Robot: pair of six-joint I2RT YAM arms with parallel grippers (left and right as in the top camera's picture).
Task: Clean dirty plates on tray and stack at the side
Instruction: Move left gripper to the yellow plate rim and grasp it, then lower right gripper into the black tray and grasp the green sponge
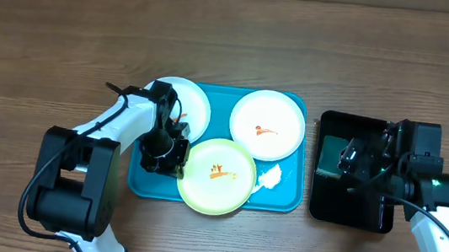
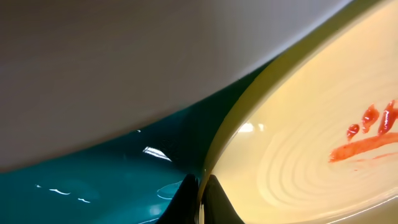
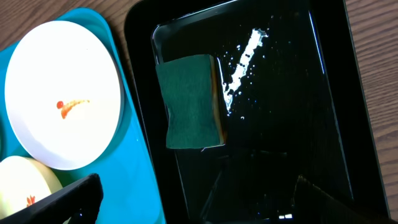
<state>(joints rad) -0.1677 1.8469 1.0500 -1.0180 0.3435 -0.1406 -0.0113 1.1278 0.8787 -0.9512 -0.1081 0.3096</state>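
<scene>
Three round, glossy plates on the turquoise tray (image 1: 288, 203): left white plate (image 1: 193, 101) at the far left corner, right white plate (image 1: 267, 124) at the far right, green-rimmed plate (image 1: 217, 176) at the front, overhanging the near rim. Orange-red smear on each; faint concentric ridges on the green-rimmed one. Smooth plastic tray, rounded corners, long axis left to right. Crumpled white wad (image 1: 269, 178) just beside the front plate. Left gripper (image 1: 172, 158) down low on a folded arm, narrowly pinched across the green-rimmed plate's left edge. Right gripper (image 3: 199, 205) spread wide, hovering over the shiny black tray (image 3: 280, 124), near a rectangular green sponge (image 3: 191, 102) with a yellow edge.
</scene>
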